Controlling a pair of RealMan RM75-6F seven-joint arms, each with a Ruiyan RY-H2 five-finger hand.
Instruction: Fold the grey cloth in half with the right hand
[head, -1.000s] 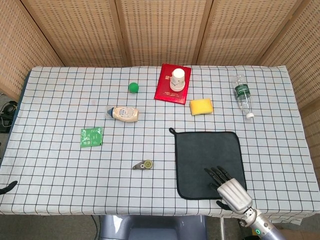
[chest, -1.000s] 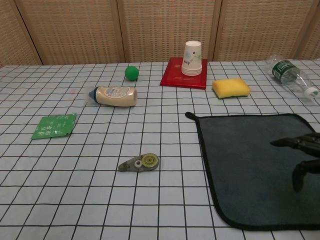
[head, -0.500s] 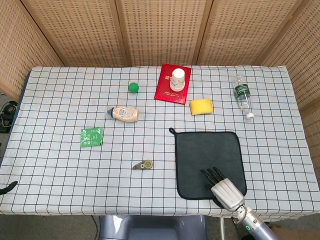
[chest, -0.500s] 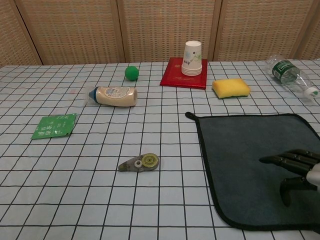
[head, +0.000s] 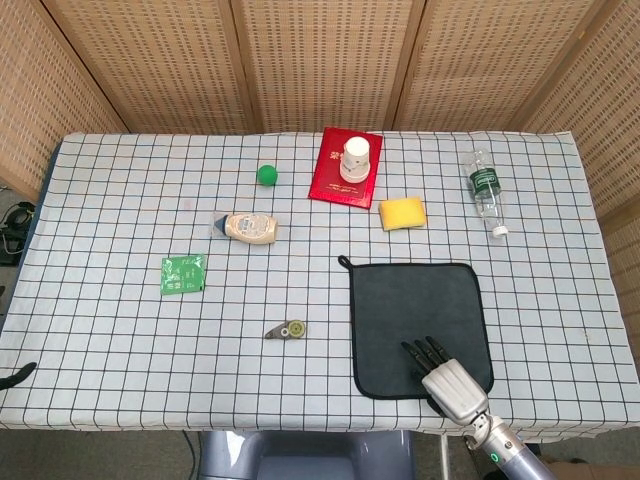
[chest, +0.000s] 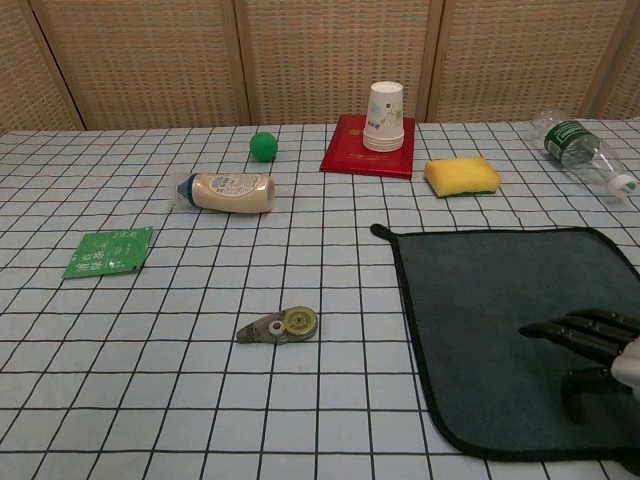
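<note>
The grey cloth (head: 415, 318) (chest: 510, 320) lies flat and unfolded on the checked tablecloth, right of centre, with a small loop at its far left corner. My right hand (head: 447, 378) (chest: 590, 352) is at the cloth's near right part, close to its front edge. Its dark fingers (chest: 560, 334) are stretched out and apart, pointing away from me, and they hold nothing. Whether the fingers touch the fabric I cannot tell. My left hand just shows at the left edge of the head view.
A correction-tape dispenser (head: 287, 330) lies left of the cloth. Farther back are a yellow sponge (head: 402, 213), a water bottle (head: 485, 190), a red book (head: 345, 167) with paper cups (head: 356, 159), a green ball (head: 266, 175), a lying bottle (head: 246, 227) and a green packet (head: 184, 274).
My right hand has come down to the cloth, staying spread. The cloth has not moved.
</note>
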